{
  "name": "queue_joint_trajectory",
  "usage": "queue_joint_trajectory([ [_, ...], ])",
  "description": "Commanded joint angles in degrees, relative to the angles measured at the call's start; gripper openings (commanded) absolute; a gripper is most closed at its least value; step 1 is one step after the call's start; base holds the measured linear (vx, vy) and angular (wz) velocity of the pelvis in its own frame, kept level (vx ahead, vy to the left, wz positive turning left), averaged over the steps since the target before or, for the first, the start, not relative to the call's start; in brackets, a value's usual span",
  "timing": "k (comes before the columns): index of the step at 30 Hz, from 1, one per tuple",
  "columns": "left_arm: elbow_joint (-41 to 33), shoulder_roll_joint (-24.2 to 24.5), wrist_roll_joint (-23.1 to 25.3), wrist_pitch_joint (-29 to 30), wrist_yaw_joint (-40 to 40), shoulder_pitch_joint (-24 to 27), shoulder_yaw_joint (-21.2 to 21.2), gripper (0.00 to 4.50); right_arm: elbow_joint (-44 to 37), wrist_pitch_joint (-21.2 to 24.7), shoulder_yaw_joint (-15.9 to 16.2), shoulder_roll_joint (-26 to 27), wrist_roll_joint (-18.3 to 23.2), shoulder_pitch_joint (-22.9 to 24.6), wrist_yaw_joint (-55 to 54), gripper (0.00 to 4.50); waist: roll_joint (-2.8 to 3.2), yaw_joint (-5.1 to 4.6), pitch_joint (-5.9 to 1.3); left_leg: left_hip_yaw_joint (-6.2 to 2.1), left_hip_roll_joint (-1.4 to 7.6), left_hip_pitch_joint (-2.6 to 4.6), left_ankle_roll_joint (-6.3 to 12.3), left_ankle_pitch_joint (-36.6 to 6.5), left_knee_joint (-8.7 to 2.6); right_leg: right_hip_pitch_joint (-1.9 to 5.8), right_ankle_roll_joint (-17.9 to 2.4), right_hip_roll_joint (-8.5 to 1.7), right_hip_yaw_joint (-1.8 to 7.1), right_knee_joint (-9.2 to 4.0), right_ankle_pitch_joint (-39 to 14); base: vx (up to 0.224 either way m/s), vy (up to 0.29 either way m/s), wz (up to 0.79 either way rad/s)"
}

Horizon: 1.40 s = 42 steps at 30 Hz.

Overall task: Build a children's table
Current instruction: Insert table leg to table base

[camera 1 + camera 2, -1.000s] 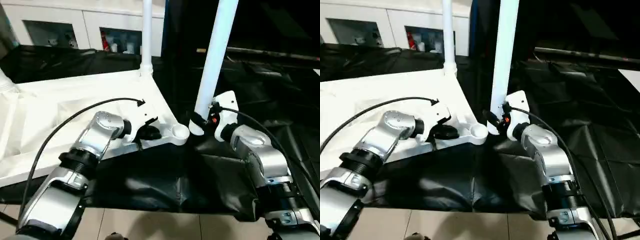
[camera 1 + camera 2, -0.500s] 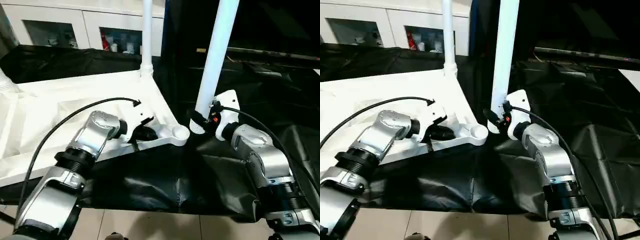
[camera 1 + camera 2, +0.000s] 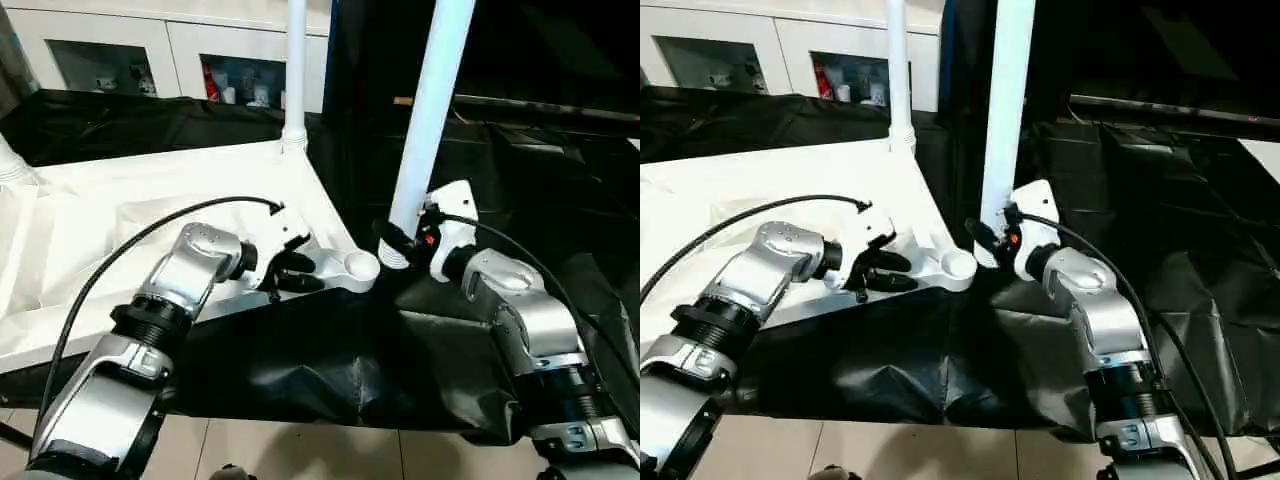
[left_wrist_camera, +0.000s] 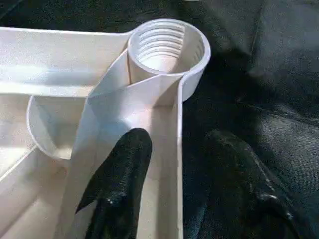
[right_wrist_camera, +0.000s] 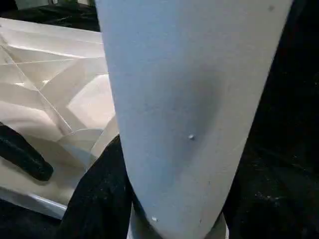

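Note:
The children's table top (image 3: 150,200) lies upside down on black cloth, ribbed underside up. One white leg (image 3: 294,70) stands in its far corner socket, and another leg's base (image 3: 8,160) shows at the left edge. My left gripper (image 3: 297,272) is open and straddles the top's near rim just behind the empty threaded corner socket (image 4: 168,45). One finger (image 4: 122,169) is inside the rim and the other is outside, over the cloth. My right gripper (image 3: 397,245) is shut on the lower end of a long white leg (image 3: 432,100), held nearly upright just right of that socket (image 3: 360,266).
A white glass-door cabinet (image 3: 130,50) stands behind. The black cloth (image 3: 300,370) covers the large table and hangs over its near edge above the tiled floor (image 3: 300,450). A black cable (image 3: 150,235) arcs over my left forearm.
My left gripper's fingers have spread apart and released the table top's rim. The right gripper and its leg have barely moved.

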Motion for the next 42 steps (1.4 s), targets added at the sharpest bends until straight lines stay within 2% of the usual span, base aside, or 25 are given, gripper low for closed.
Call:
queue_joint_trajectory([
  [1,0.5,-0.1,0.8,-0.4,0.7,0.2,-0.5,2.17,-1.4,0.8,-0.2,-0.8,-0.4,0.2,0.0,1.93,0.66,0.04,-4.02,0.16,0.63,1.41,-1.23,-11.7,-3.85,2.82,-12.8,-2.69,1.78,-3.88,-2.5,0.000,0.000,0.00],
  [3,1.0,0.0,1.2,-0.8,1.0,0.1,-0.7,2.17,-1.5,0.8,-0.2,-0.9,-0.4,0.2,0.0,1.93,0.67,0.02,-4.01,0.20,0.59,1.41,-1.08,-11.5,-3.82,2.82,-12.8,-2.66,1.79,-3.90,-2.2,0.000,0.000,0.00],
  [4,1.4,0.1,1.4,-1.1,1.3,0.1,-0.9,1.90,-1.5,0.9,-0.2,-0.9,-0.4,0.3,0.0,1.93,0.68,0.02,-4.01,0.18,0.60,1.41,-1.15,-11.7,-3.84,2.82,-12.8,-2.67,1.78,-3.89,-2.4,0.000,0.000,0.00],
  [8,2.3,0.2,1.4,-1.0,1.6,0.3,-0.7,1.79,-1.7,0.9,0.0,-0.9,-0.4,0.5,0.1,1.93,0.62,0.02,-4.02,0.14,0.63,1.44,-1.32,-12.0,-3.87,2.84,-12.8,-2.73,1.79,-3.94,-3.0,0.000,0.000,0.00],
  [10,2.1,0.3,1.4,-1.0,1.5,0.5,-0.7,1.47,-1.7,1.0,0.0,-0.9,-0.4,0.4,0.1,1.93,0.52,0.01,-4.01,0.19,0.64,1.46,-1.27,-12.1,-3.86,2.79,-12.9,-2.70,1.78,-3.97,-3.0,0.000,0.000,0.00],
  [13,1.9,0.5,1.3,-0.9,1.6,0.8,-0.7,1.34,-1.5,1.0,0.1,-0.8,-0.4,0.2,0.1,1.93,0.59,0.03,-4.02,0.18,0.63,1.39,-1.16,-11.7,-3.84,2.84,-12.9,-2.74,1.80,-3.90,-2.6,0.000,0.000,0.00],
  [14,1.9,0.4,1.3,-0.9,1.6,0.8,-0.6,1.12,-1.5,1.0,0.1,-0.8,-0.4,0.2,0.2,1.93,0.29,0.00,-3.98,0.23,0.62,1.39,-1.06,-11.8,-3.85,2.82,-12.8,-2.71,1.78,-3.97,-3.0,0.000,0.000,0.00],
  [16,1.8,0.5,1.2,-0.7,1.2,0.9,-0.7,0.97,-1.3,1.1,0.2,-0.7,-0.3,0.0,0.3,1.93,0.48,0.04,-3.98,0.20,0.66,1.44,-1.05,-11.9,-3.87,2.78,-12.7,-2.80,1.80,-3.98,-3.7,0.000,0.000,0.00],
  [18,1.6,0.6,1.2,-0.5,0.8,1.0,-0.8,0.92,-1.3,1.2,0.2,-0.7,-0.3,-0.1,0.4,1.93,0.23,0.00,-3.94,0.22,0.65,1.39,-0.99,-11.8,-3.89,2.76,-12.6,-2.74,1.80,-4.02,-3.9,0.000,0.000,0.00],
  [22,1.0,1.0,1.6,-0.2,0.2,1.6,-1.5,0.55,-1.1,1.8,-0.1,-0.5,0.4,-0.6,0.7,1.93,0.38,0.05,-3.97,0.20,0.68,1.38,-0.85,-11.5,-3.86,2.77,-12.6,-2.80,1.82,-3.95,-3.8,0.000,0.000,0.00],
  [25,0.8,1.0,1.4,0.0,0.4,1.8,-1.3,0.49,-1.1,1.8,0.0,-0.6,0.3,-0.7,0.9,1.93,0.22,0.05,-3.97,0.24,0.66,1.35,-0.86,-11.3,-3.84,2.80,-12.6,-2.81,1.81,-3.91,-3.6,0.000,0.000,0.00],
  [28,0.6,1.1,1.2,0.2,0.0,1.9,-1.2,0.13,-1.0,2.9,-0.6,0.0,1.6,-1.0,1.3,1.93,0.29,0.04,-3.95,0.25,0.67,1.41,-0.80,-11.5,-3.85,2.74,-12.5,-2.85,1.83,-4.00,-4.2,0.000,0.000,0.00],
  [30,0.5,1.1,1.0,0.2,0.0,2.1,-1.0,0.06,-1.1,6.1,-1.2,0.7,4.3,-1.9,3.1,1.93,0.47,-0.02,-3.93,0.21,0.69,1.46,-0.69,-12.1,-3.90,2.68,-12.6,-2.80,1.82,-4.01,-4.7,0.000,0.000,0.00],
  [34,0.0,0.6,-0.2,-1.3,0.7,2.7,0.1,0.00,-0.6,9.8,-0.4,0.8,6.9,-3.2,7.1,1.93,0.39,-0.06,-3.97,0.19,0.76,1.41,-0.63,-11.9,-3.89,2.76,-12.9,-2.79,1.78,-3.94,-3.8,0.000,0.000,0.00],
  [38,-1.4,0.1,-1.7,-3.2,0.6,4.0,1.3,0.00,2.6,9.8,0.3,1.2,6.8,-5.5,8.7,1.93,0.12,-0.07,-4.04,0.27,0.81,1.37,-0.66,-11.0,-3.81,2.71,-13.2,-2.91,1.78,-3.80,-3.5,0.000,0.000,0.00],
  [42,-3.5,-0.1,-3.1,-5.6,0.1,5.7,2.3,0.00,7.5,7.1,1.1,1.7,4.8,-7.2,8.5,1.93,-0.09,-0.07,-4.12,0.37,0.75,1.26,-0.64,-9.6,-3.73,2.80,-13.2,-2.98,1.77,-3.59,-2.7,0.000,0.000,0.00],
])
